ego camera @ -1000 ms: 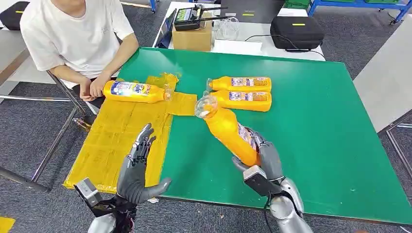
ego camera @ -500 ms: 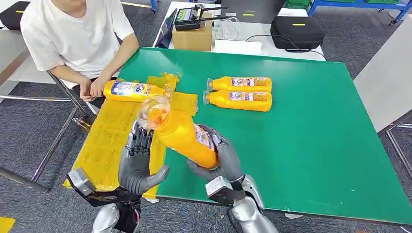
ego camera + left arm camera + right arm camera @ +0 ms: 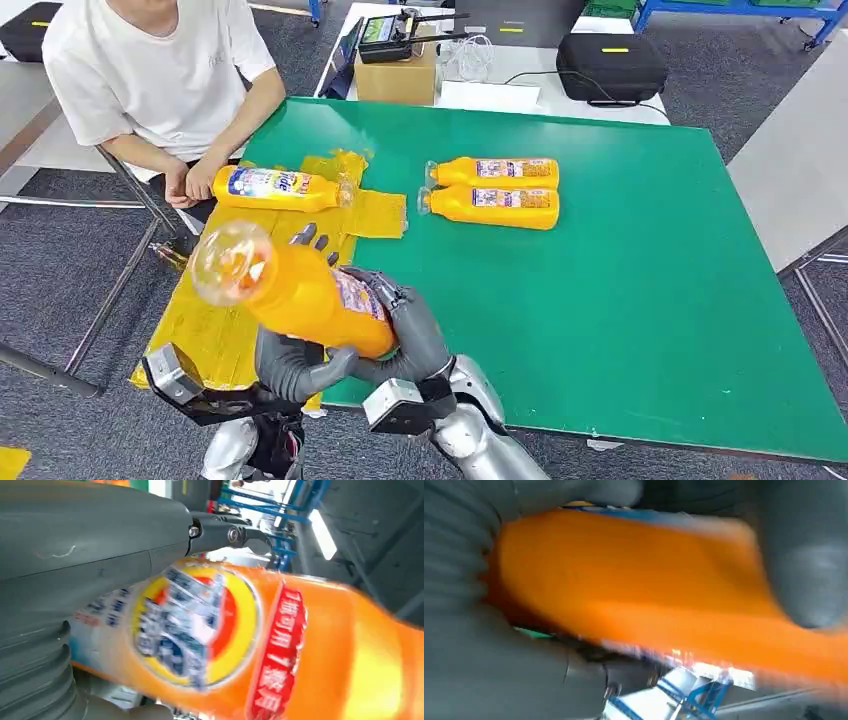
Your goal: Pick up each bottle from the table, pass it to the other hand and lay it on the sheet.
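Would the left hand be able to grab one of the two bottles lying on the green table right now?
Probably not. The left hand is busy under the held bottle, and the two bottles lie well beyond, toward the right.

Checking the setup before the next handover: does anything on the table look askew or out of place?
Only the yellow sheet: its far end is crumpled and a flap juts onto the green table. The bottle on the sheet and the two bottles on the table lie flat, with no visible spills.

held bottle (image 3: 280, 645), red band with blurred Chinese characters, unreadable
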